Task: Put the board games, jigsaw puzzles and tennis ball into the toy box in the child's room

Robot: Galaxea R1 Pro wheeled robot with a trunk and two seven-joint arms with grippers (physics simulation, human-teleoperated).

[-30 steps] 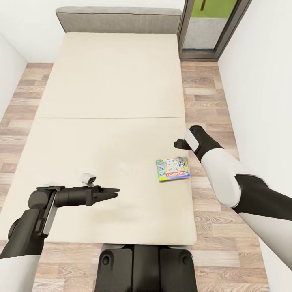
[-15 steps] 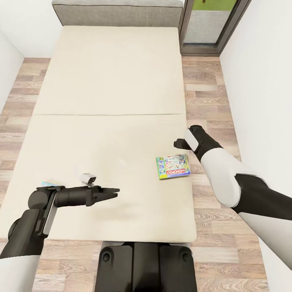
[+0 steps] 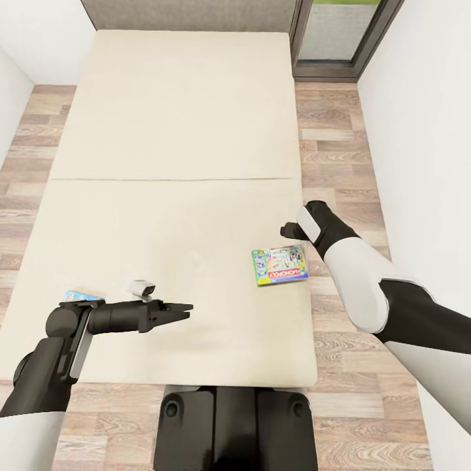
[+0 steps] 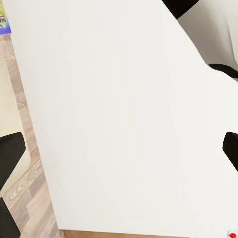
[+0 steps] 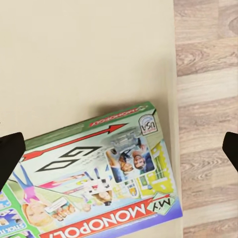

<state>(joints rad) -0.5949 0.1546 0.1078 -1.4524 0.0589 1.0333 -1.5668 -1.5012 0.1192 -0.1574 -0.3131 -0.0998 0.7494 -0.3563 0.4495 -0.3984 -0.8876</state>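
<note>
Where it lies on bed (image 3: pixel 163 131), Monopoly box (image 3: pixel 280 265), pale blue-green, red logo

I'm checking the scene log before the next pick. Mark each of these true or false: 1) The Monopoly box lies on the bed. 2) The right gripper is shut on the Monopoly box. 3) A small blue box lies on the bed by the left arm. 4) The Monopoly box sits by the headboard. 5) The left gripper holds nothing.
1) True: the Monopoly box lies flat on the bed, close to its edge by the floor.
2) False: the right gripper is above the box, not gripping it.
3) True: the small blue box peeks out behind the left arm.
4) False: it sits in the near half of the bed.
5) True: the left gripper is bare.
</note>
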